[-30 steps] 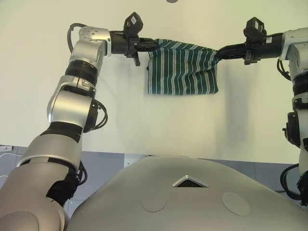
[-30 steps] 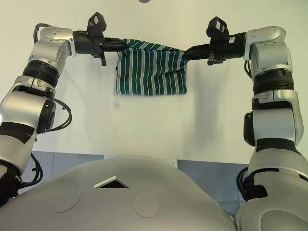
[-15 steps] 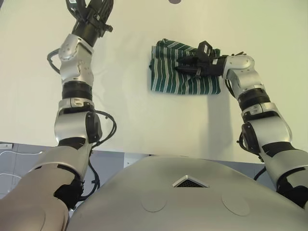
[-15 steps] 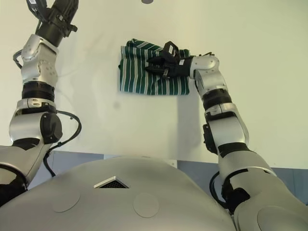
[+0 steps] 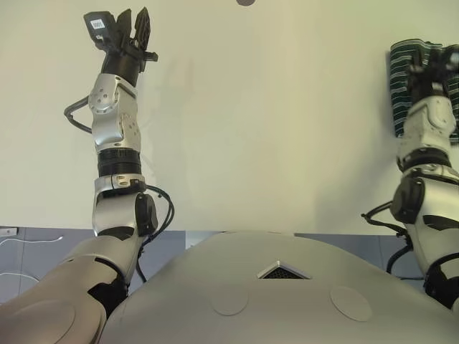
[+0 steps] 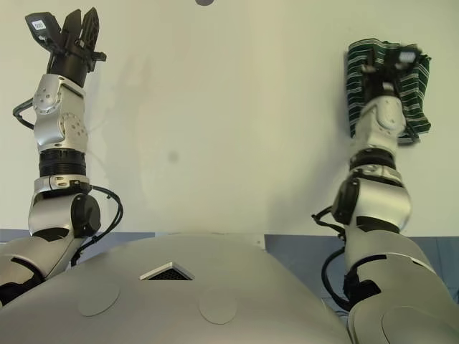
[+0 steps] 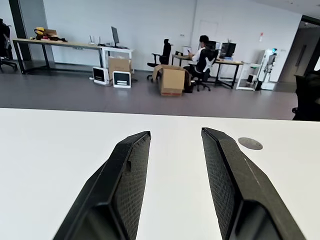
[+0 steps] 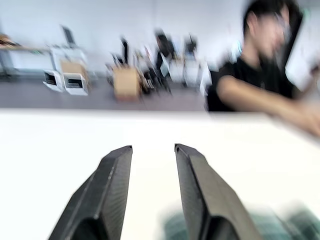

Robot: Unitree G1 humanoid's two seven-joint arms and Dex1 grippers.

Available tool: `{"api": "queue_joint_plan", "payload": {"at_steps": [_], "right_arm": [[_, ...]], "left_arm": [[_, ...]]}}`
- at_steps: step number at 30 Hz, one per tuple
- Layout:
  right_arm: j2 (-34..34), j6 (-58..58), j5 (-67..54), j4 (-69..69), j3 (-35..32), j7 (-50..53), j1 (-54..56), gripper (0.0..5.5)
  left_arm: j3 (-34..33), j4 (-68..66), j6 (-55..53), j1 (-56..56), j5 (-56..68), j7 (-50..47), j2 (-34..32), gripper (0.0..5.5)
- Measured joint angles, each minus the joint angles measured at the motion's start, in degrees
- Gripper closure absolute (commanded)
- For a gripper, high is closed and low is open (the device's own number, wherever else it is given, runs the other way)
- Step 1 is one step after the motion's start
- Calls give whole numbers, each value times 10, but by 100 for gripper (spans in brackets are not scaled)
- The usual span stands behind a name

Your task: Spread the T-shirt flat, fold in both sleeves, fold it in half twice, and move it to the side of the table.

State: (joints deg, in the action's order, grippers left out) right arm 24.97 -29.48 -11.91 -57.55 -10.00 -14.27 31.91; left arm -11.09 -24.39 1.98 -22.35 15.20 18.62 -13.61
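Both spread: left gripper idle, right gripper over folded T-shirt at right edge of table; placing seems done, retract next.

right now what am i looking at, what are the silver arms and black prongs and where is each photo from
A humanoid robot with two arms, each ending in a two-finger gripper. Two pictures look down from its head onto a white table; two come from wrist cameras, so the black prongs are gripper fingers. The left gripper is open above the table. The folded striped T-shirt lies at the robot's right, the right gripper open over it. Nothing is held.
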Motion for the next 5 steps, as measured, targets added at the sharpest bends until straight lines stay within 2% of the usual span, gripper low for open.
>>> {"api": "queue_joint_plan", "payload": {"at_steps": [5], "right_arm": [[-54, -2, 33, 17, 21, 12, -65, 392]], "left_arm": [[45, 15, 13, 26, -60, -10, 0, 363]]}}
